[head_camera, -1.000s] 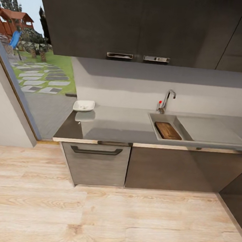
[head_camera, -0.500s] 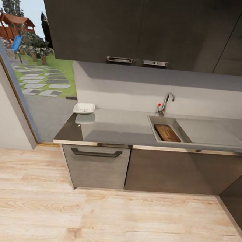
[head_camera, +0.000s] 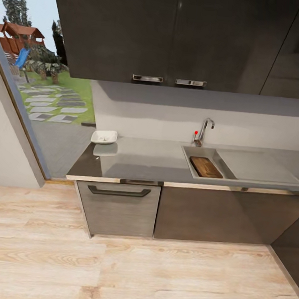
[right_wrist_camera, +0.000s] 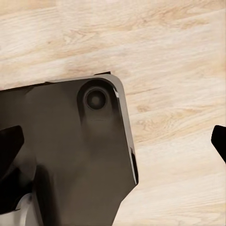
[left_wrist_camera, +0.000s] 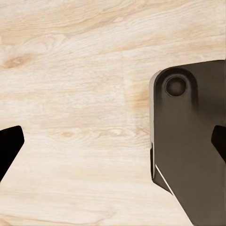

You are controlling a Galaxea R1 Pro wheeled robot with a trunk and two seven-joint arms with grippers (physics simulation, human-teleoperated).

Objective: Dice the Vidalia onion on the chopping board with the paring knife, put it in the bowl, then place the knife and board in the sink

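With the chopping board [head_camera: 206, 167] lying in the sink [head_camera: 188, 156] near the surface's [head_camera: 144, 160] right end and the bowl [head_camera: 104, 137] at its far left corner, both jaws hang spread over the floor [head_camera: 111, 264] (empty), so the robot should confirm the knife is in the basin too.

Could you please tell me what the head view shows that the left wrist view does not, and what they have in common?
Head view: the countertop, the sink with the board lying in its basin, the tap, the bowl near the counter's left end, dark cabinets and a window.
Left wrist view: the left pincer, open, its fingertips at the picture's edges, over a dark part of the robot.
Both: the light wooden floor.
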